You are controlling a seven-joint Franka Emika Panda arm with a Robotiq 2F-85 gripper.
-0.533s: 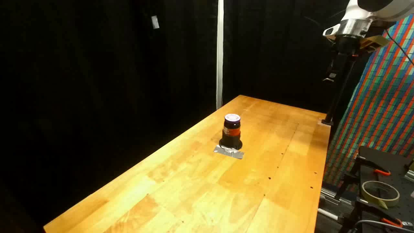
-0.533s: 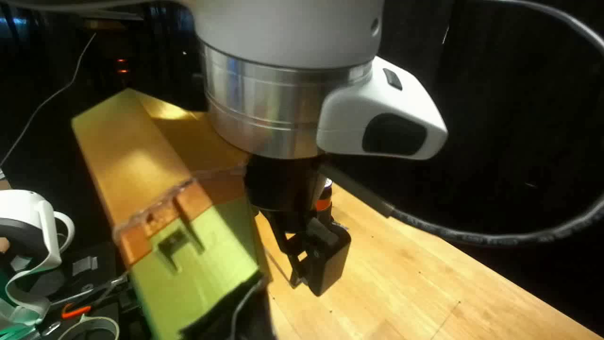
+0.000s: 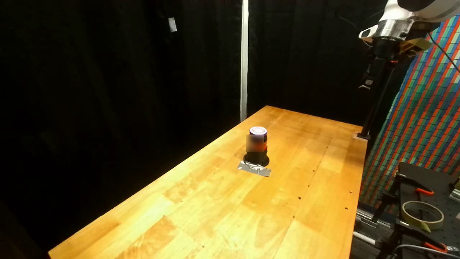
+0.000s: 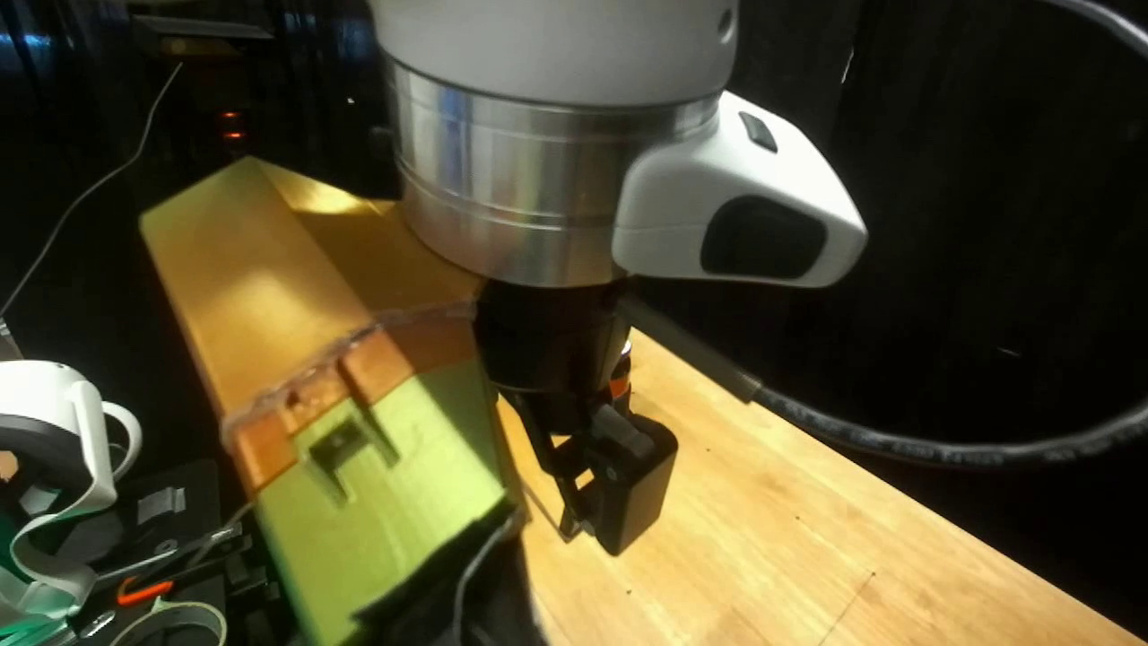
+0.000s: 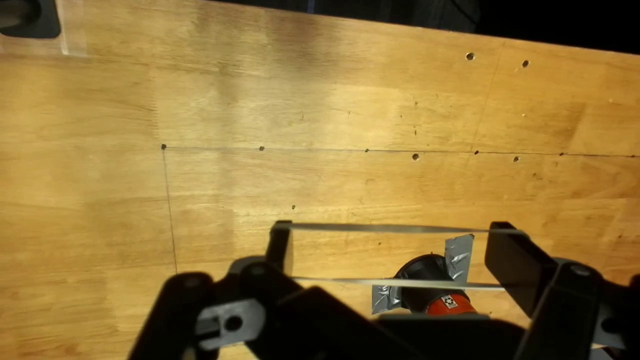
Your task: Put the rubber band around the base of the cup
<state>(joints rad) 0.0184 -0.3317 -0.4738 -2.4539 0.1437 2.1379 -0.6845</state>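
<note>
Two fingers [image 5: 279, 245] of the gripper [image 5: 395, 252] stand wide apart in the wrist view, and a thin pale rubber band [image 5: 395, 228] is stretched around both tips, its two strands lying almost parallel across the gap. The gripper is thus released and spread, and it carries the band on the outside of its fingertips.

The cup [image 3: 259, 156] stands upright on the wooden table [image 3: 215, 216]; it is dark, with an orange-red middle and a pale top, and in an exterior view a blurred patch covers some of that middle. Grey tape [image 5: 459, 255] touches the cup at its black base, and in the wrist view this tape shows on two sides of it.

The gripper is raised and well apart from the cup, to the right of it in an exterior view. In the wrist view one strand of the band crosses in front of the cup's base. In an exterior view the robot arm [image 4: 552, 49] is nearer than the cup, and only a narrow part of the cup is seen past the gripper.

Behind the cup hangs a black curtain [image 3: 201, 90]. To the right of the cup and farther back, a black pole [image 3: 375, 108] rises from the table.
</note>
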